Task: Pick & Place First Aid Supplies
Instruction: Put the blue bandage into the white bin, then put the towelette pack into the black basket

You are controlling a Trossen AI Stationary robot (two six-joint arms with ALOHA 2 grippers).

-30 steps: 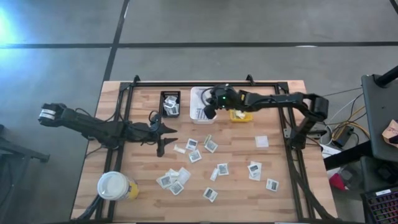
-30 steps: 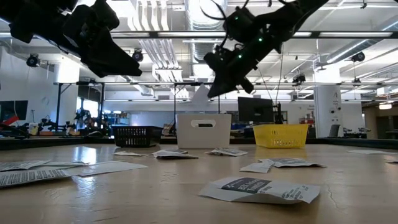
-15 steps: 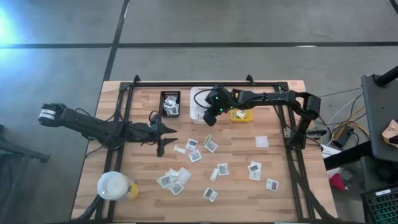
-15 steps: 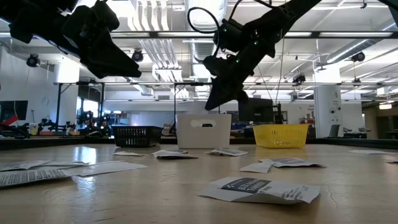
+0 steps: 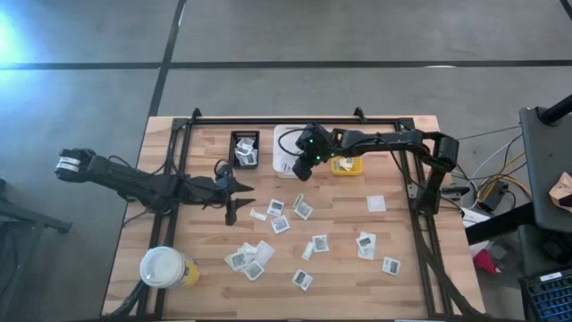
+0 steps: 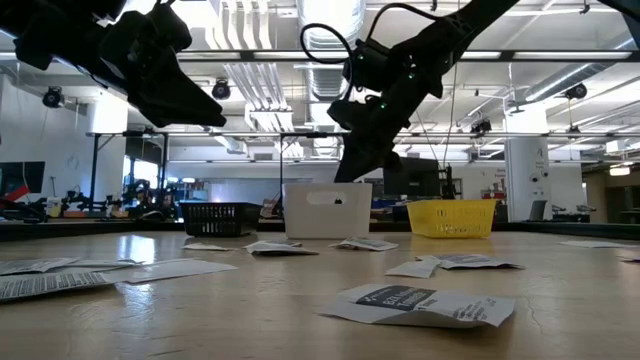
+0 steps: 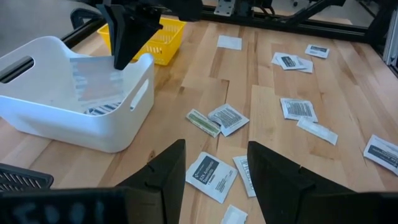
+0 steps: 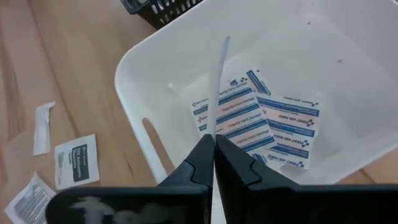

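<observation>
Many first aid supplies, small flat packets (image 5: 279, 224), lie scattered on the wooden table. Blue-striped packets (image 8: 273, 127) lie in the white bin (image 5: 282, 141). My right gripper (image 8: 214, 140) hangs over that bin, tipped down, shut on one white packet (image 7: 93, 78), which shows edge-on in the right wrist view. My left gripper (image 5: 234, 192) hovers open over the table's left middle with nothing between its fingers (image 7: 168, 168). My right gripper pinches the white packet between its two fingers at one edge (image 8: 215, 127). The fingers slant down from the table's right over the white bin. The packet reaches out beyond the fingertips, its free part (image 7: 90, 87) down between the bin's walls.
A black bin (image 5: 245, 148) stands left of the white one and a yellow bin (image 5: 347, 165) right of it. A white-lidded cup (image 5: 165, 266) stands at the near left corner. A black frame (image 5: 183, 148) runs along the table's edges.
My right gripper has sunk a little over the white bin and tipped more steeply downward, keeping the packet in its hold.
</observation>
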